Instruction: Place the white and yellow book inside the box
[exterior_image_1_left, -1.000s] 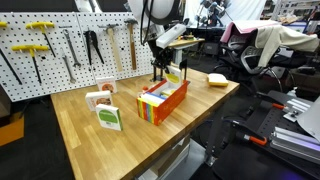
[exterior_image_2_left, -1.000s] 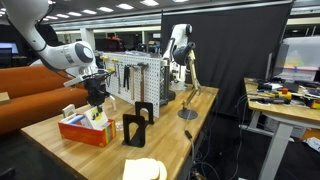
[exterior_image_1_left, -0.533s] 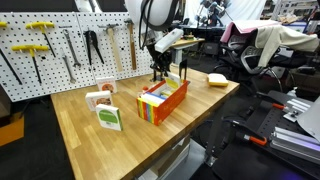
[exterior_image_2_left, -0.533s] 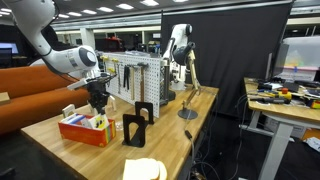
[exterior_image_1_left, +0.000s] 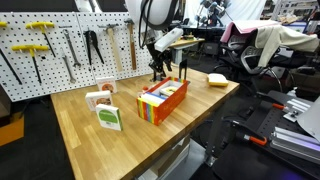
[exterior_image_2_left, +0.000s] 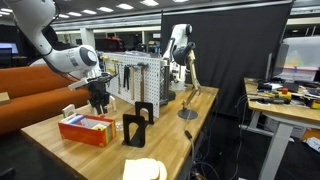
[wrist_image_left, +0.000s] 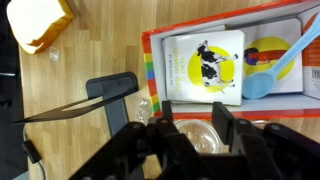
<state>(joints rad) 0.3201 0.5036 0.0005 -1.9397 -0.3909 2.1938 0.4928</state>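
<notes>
Gripper (exterior_image_1_left: 158, 70) is seen above the far end of the long open-topped box with orange walls and a rainbow-striped end (exterior_image_1_left: 162, 101), clear of it in both exterior views (exterior_image_2_left: 98, 102). In the wrist view the gripper (wrist_image_left: 192, 135) comes in from the bottom edge. Its black fingers (wrist_image_left: 226, 125) are partly open, and nothing is held between them.

The white and yellow book with a black-and-white figure on its cover (wrist_image_left: 203, 67) is recorded lying flat on the floor of the box (wrist_image_left: 148, 70), against the rainbow-striped end wall. Just beside it in the same box lies a second white book bearing a yellow disc and a light blue spoon shape (wrist_image_left: 268, 58). Whether the two covers overlap cannot be told.

Surroundings, all on the light wooden table (exterior_image_1_left: 80, 135):
- A black metal bookend (exterior_image_1_left: 183, 68) stands upright just past the box end, beside the gripper. It is also noted near the box in an exterior view (exterior_image_2_left: 138, 125) and at the left of the wrist view (wrist_image_left: 110, 88).
- A pale yellow sponge-like block (exterior_image_1_left: 217, 79) is set apart towards the table corner (wrist_image_left: 40, 22).
- Three small picture cards (exterior_image_1_left: 103, 108) stand upright, near the box but not touching it.
- A white pegboard hung with hand tools (exterior_image_1_left: 50, 45) is mounted behind the table.
</notes>
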